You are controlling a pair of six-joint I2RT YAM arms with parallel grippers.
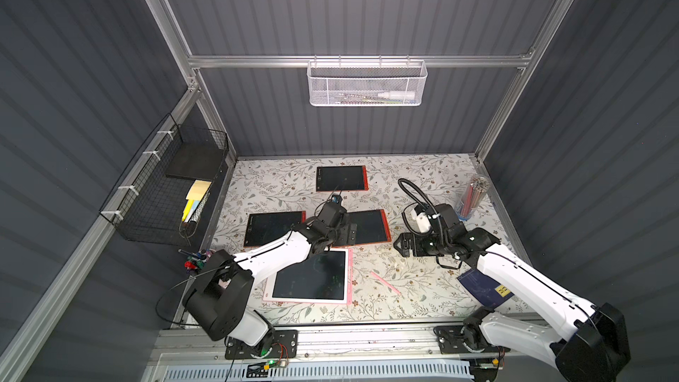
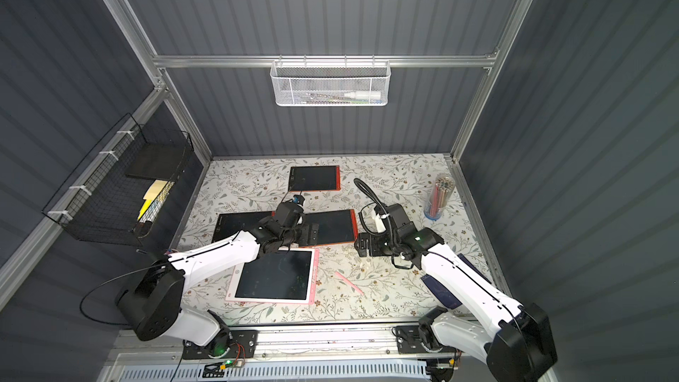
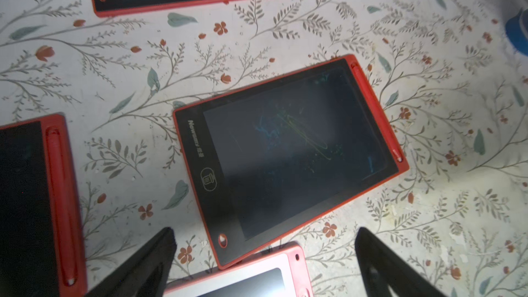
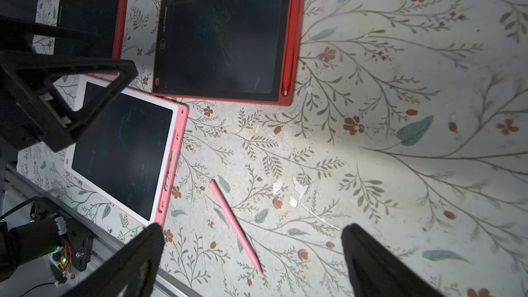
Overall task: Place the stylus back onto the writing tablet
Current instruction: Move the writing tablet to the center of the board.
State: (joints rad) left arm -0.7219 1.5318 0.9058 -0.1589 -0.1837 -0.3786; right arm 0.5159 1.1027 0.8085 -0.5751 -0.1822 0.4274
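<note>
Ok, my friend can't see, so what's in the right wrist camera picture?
A loose pink stylus lies on the flowery table, near but not touching a pink writing tablet. Two red tablets lie farther off, and the right hand is open, holding nothing.

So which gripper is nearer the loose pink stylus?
Right. The right gripper hangs open just beyond the pink stylus; the left gripper, also open, is farther off over a red tablet.

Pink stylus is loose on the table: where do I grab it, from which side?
Take the pink stylus mid-shaft, from straight above with the open right claw, jaws turned across its slant. It lies flat on the table, thin, so likely only its long sides are grippable.
</note>
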